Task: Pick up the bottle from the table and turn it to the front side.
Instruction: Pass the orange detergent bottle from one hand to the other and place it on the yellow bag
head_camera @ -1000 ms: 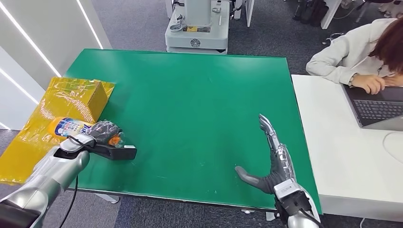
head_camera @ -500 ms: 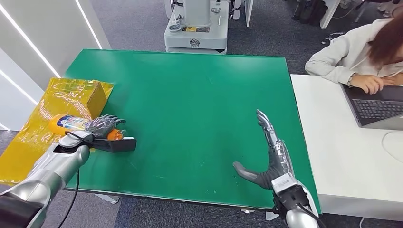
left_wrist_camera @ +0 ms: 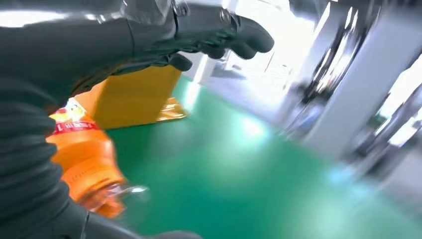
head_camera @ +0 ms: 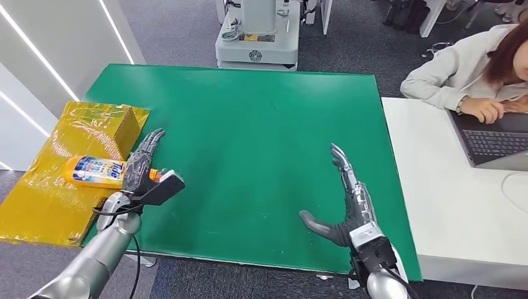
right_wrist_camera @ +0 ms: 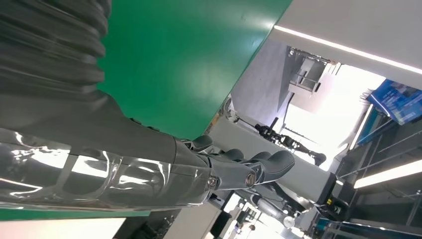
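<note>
1. Presently, left hand (head_camera: 140,163): fingers straight and spread, holding nothing. It stands over the cap end of the bottle, fingertips pointing away from the robot. The left wrist view confirms this: dark fingers (left_wrist_camera: 219,37) extended above the orange neck, not wrapped on it.

2. Bottle (head_camera: 99,171): orange-yellow, blue and white label, lying on its side. Its body stretches outward from the left hand's palm side, away from the table's middle; its cap lies under the hand. Whether the palm touches the neck, I cannot tell.

3. Yellow plastic sheet (head_camera: 37,199): under the bottle's body, beyond the left hand, draped past the table's side edge.

4. Yellow box (head_camera: 121,128): just beyond the bottle, ahead of the left hand's fingertips and slightly to the outer side.

5. Green table (head_camera: 261,124): bare surface lies between the two hands.

6. Right hand (head_camera: 348,208): well apart from the bottle, flat and wide, thumb out to the inner side, carrying nothing.

7. Person at a laptop (head_camera: 495,140): far beyond the right hand, at a white desk.

8. Step in hand, as judged: the left hand has just let go of the bottle.

9. Next move, as judged: the left hand draws back, leaving the bottle lying there. The slippery sheet beneath may let it roll.
</note>
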